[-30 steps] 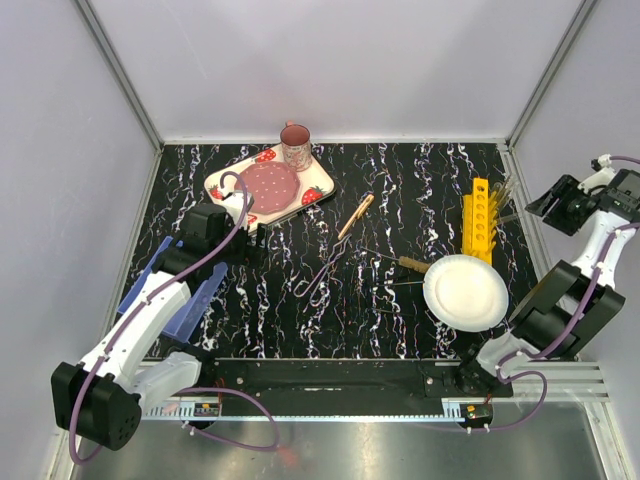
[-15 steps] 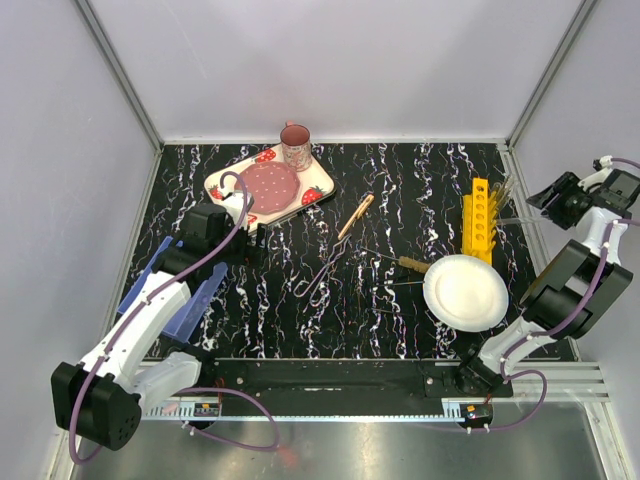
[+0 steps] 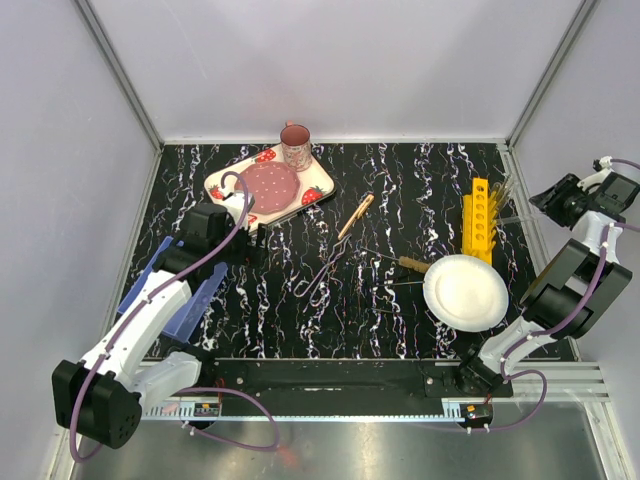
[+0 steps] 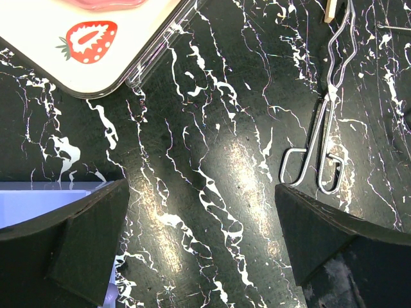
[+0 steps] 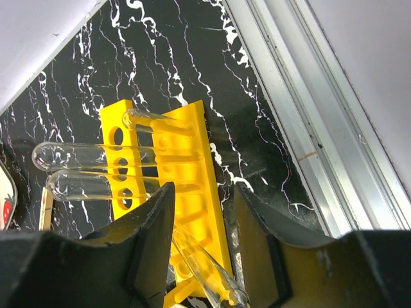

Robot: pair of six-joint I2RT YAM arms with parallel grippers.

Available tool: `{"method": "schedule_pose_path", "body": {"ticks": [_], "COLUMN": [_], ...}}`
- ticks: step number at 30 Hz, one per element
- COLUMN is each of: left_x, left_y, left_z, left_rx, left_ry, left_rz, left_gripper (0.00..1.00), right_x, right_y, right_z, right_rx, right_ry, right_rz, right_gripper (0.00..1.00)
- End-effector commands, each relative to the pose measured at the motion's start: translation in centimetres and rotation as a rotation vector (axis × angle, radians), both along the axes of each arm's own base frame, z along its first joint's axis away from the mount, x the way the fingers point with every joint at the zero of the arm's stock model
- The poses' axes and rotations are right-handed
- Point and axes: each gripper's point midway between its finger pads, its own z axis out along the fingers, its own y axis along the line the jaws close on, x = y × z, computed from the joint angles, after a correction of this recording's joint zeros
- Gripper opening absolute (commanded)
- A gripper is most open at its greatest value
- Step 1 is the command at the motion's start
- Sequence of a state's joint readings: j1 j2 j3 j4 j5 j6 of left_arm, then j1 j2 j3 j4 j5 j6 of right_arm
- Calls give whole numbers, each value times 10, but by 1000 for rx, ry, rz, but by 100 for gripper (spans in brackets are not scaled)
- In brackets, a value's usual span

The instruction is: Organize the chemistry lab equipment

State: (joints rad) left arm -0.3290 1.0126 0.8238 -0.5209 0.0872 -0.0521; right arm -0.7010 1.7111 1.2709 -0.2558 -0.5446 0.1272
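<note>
Left pincer (image 4: 202, 250) wide open, holding nothing, low over the black white-veined worktop (image 3: 400, 180) on the left. Bent metal wire tong (image 4: 324, 128) lies flat just right of it, mid-worktop. Slender wooden-handled tool (image 3: 355, 216) lies beyond the tong; a second one (image 3: 412, 264) touches the round white plate (image 3: 465, 293). On the far right, thin clear glass test tubes (image 5: 96, 155) rest in the yellow plastic rack (image 5: 192, 160). Right pincer (image 5: 202, 199) jaws partly apart, one more clear tube (image 5: 205, 273) between them; cannot tell whether it is clamped.
</note>
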Motion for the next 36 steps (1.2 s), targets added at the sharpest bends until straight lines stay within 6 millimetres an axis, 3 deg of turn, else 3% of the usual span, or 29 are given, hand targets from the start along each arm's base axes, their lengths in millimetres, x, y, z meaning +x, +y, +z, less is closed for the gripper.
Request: {"method": "schedule_pose_path", "body": {"ticks": [1, 7, 18, 36], "left_x": [9, 10, 9, 10], "left_y": [-6, -6, -7, -7], "left_z": [13, 12, 13, 12], "left_rx": [-25, -25, -28, -26], "left_ry": [-57, -53, -54, -53], "left_rz": [-19, -20, -24, -22], "left_gripper": [99, 99, 99, 99], "right_x": [7, 6, 3, 29], "right_y": [-8, -7, -6, 13], "right_z": [21, 27, 46, 61], "right_rx": [-15, -28, -73, -158], "right_ry": [-82, -98, -130, -112], "right_rz": [-25, -31, -51, -29], "right_gripper": [46, 37, 30, 26]}}
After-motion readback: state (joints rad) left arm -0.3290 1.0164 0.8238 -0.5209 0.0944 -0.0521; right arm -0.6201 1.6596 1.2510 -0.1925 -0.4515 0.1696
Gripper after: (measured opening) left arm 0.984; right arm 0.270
